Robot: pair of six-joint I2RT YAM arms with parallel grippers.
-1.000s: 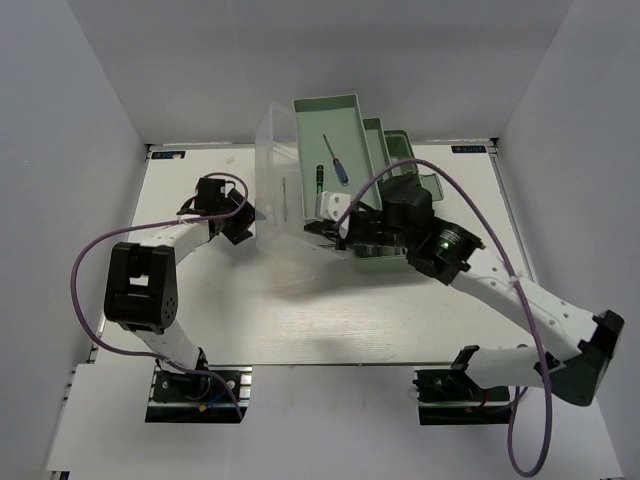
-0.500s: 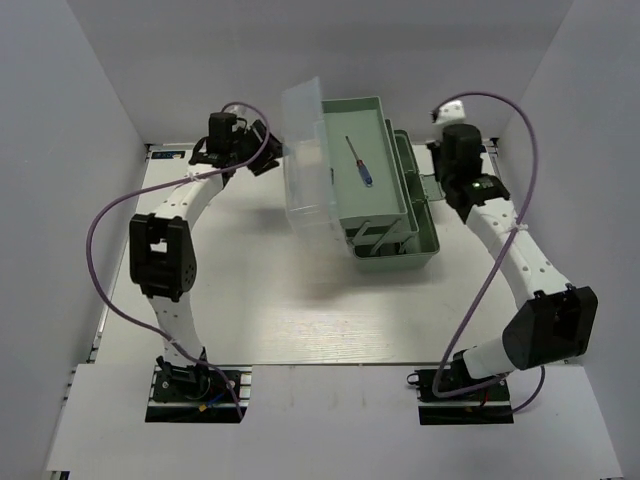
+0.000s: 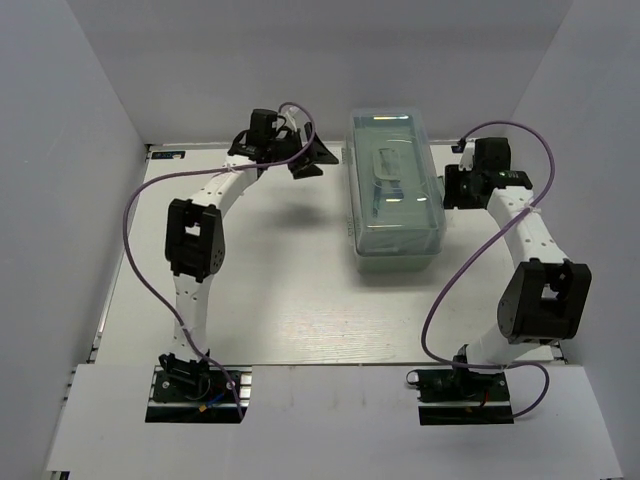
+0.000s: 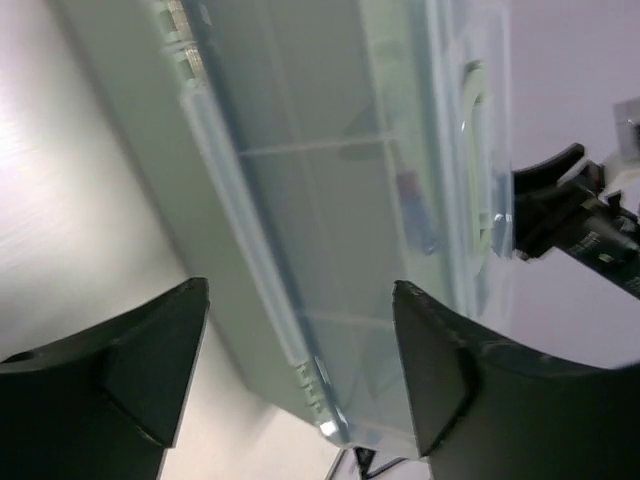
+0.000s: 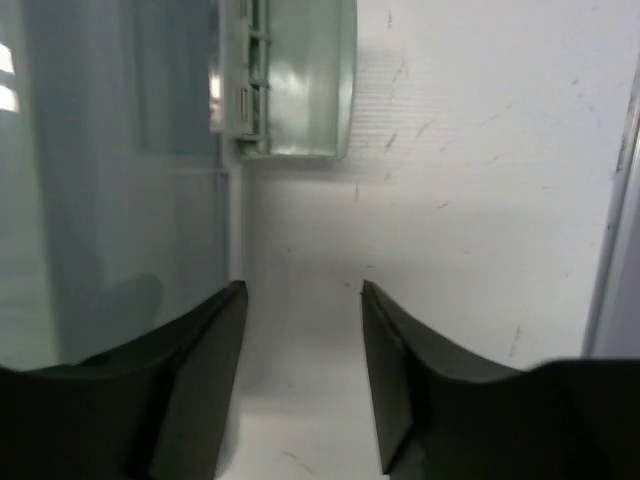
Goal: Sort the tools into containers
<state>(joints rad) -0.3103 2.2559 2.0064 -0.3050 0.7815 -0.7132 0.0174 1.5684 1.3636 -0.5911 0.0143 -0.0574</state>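
Toolbox (image 3: 393,190) closed, at the counter's (image 3: 280,300) 12 o'clock. Left claw (image 3: 312,158) at its 9, right claw (image 3: 450,188) at its 3: both parted, holding nothing. Pull clear outward; avoid nudging it.

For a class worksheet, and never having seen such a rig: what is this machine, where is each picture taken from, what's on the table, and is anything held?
Two robot arms are bolted at the table's near edge, each ending in a two-finger gripper. The wide picture comes from a fixed camera above and behind them. The other two come from cameras on the wrists, so the dark shapes at the bottom are the fingers. On the table stands one pale green toolbox, its clear lid shut. The left gripper hangs left of it, the right gripper by its right side. Both are open and hold nothing.
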